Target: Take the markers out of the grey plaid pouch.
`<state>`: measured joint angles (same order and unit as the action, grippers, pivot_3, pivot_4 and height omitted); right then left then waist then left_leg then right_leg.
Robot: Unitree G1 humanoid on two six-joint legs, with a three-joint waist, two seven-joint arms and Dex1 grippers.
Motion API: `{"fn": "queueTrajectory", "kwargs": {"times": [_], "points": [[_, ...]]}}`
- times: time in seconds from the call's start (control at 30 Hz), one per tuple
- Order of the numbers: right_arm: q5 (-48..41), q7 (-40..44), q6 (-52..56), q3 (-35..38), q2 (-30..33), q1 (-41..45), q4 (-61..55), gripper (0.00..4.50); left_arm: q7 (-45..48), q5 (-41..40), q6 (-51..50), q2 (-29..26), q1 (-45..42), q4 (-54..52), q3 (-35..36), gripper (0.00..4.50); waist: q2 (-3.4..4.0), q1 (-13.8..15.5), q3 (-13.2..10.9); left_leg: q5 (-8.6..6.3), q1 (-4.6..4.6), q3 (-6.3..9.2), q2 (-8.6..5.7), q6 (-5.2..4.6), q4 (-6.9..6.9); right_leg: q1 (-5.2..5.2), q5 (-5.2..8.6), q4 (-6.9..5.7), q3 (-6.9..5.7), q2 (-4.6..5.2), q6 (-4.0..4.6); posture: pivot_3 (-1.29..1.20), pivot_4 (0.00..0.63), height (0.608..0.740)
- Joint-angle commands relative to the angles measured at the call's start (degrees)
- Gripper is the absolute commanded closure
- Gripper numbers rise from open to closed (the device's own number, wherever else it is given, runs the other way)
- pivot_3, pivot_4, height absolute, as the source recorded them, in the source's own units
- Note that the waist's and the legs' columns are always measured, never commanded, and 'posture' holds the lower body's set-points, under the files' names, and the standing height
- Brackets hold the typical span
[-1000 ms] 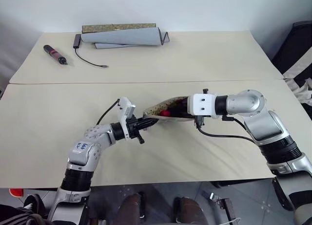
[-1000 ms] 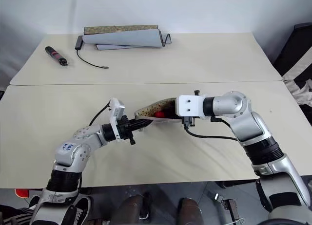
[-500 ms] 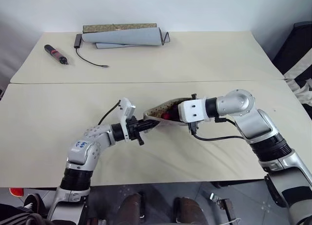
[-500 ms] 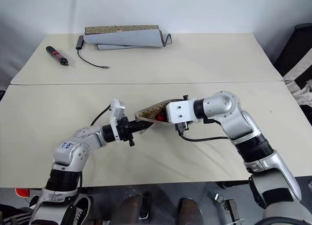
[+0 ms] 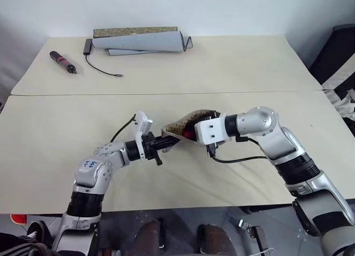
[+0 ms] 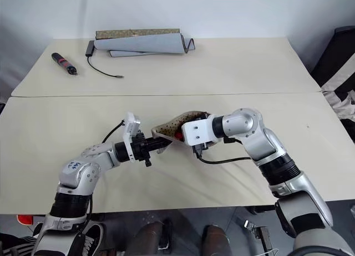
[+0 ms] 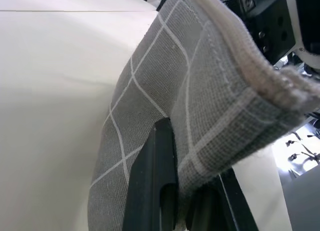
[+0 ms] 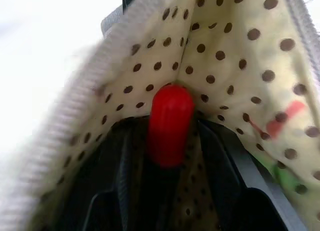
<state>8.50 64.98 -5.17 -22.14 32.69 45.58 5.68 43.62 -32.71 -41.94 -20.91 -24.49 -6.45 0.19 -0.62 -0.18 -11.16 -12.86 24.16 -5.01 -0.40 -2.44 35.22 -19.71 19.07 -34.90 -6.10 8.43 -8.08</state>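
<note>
The grey plaid pouch (image 5: 186, 122) hangs just above the table's middle, its mouth open and its dotted lining (image 8: 225, 56) showing. My left gripper (image 5: 168, 139) is shut on the pouch's left edge, and its black fingers (image 7: 155, 181) pinch the plaid fabric (image 7: 200, 91). From the right, my right gripper (image 8: 170, 141) reaches into the pouch's mouth. Its fingers sit on either side of a marker with a red end (image 8: 170, 123), which also shows as a red spot (image 6: 178, 135). A pale green blur (image 8: 281, 177) lies by the lining; the rest of the pouch's inside is hidden.
A rolled grey mat (image 5: 138, 41) lies at the table's far edge. A black-and-red pen-like tool (image 5: 62, 62) lies at the far left. A seam (image 5: 233, 92) runs between the two tabletops. A dark striped object (image 5: 338, 62) stands past the right edge.
My right gripper has slid left and a little down, deeper into the pouch's mouth, and its wrist has rolled. The left gripper and the pouch have stayed in place.
</note>
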Motion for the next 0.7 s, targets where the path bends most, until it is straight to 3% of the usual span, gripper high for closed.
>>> {"fn": "queueTrajectory", "kwargs": {"times": [0.03, 0.1, 0.43, 0.57, 0.7], "points": [[-1.9, -0.6, 0.13, 1.31, -1.16, 0.2, -1.64, 3.37, 0.27, -1.28, 0.87, 0.28, -0.2, -3.52, 0.07, 4.5, 0.0, 0.02, 0.0, 0.0, 0.0, 0.0, 0.0, 0.0, 0.0, 0.0, 0.0, 0.0, 0.0, 0.0, 0.0, 0.0, 0.15, 0.74], [-3.97, -0.04, 1.6, 3.09, -0.87, 0.41, -2.79, 3.93, -0.05, 0.34, 2.17, -0.47, -0.01, -2.98, -0.1, 4.5, 0.0, 0.0, 0.0, 0.0, 0.0, 0.0, 0.0, 0.0, 0.0, 0.0, 0.0, -0.01, 0.0, 0.0, 0.0, 0.0, 0.15, 0.74], [-23.3, -1.46, 16.7, 14.66, -2.71, -0.61, -14.21, 3.92, -4.58, 16.76, 21.86, -6.44, -1.9, 4.5, -0.61, 4.5, 0.0, 0.01, 0.0, -0.16, 0.0, 0.01, 0.0, 0.26, 0.0, -0.04, -0.01, -0.02, 0.0, 0.02, 0.02, 0.0, 0.15, 0.74], [-35.66, -8.03, 26.34, 21.39, -7.85, 2.58, -18.7, 3.92, -8.3, 26.58, 32.51, -9.34, -3.9, 8.77, -2.59, 4.5, 0.0, -0.08, 0.0, -0.16, 0.02, -0.09, 0.01, 0.27, -0.07, -0.2, -0.03, -0.13, 0.05, 0.02, 0.05, 0.0, 0.15, 0.74], [-31.94, -7.33, 25.53, 22.74, -1.73, 1.37, -17.27, 3.92, -15.05, 37.69, 43.09, -15.02, -4.89, 13.78, -2.14, 4.5, -0.1, 0.17, 0.06, -0.18, 0.04, -0.21, 0.03, 0.26, -0.11, -0.36, -0.07, -0.18, -0.05, 0.07, 0.12, 0.0, 0.15, 0.74]]}}
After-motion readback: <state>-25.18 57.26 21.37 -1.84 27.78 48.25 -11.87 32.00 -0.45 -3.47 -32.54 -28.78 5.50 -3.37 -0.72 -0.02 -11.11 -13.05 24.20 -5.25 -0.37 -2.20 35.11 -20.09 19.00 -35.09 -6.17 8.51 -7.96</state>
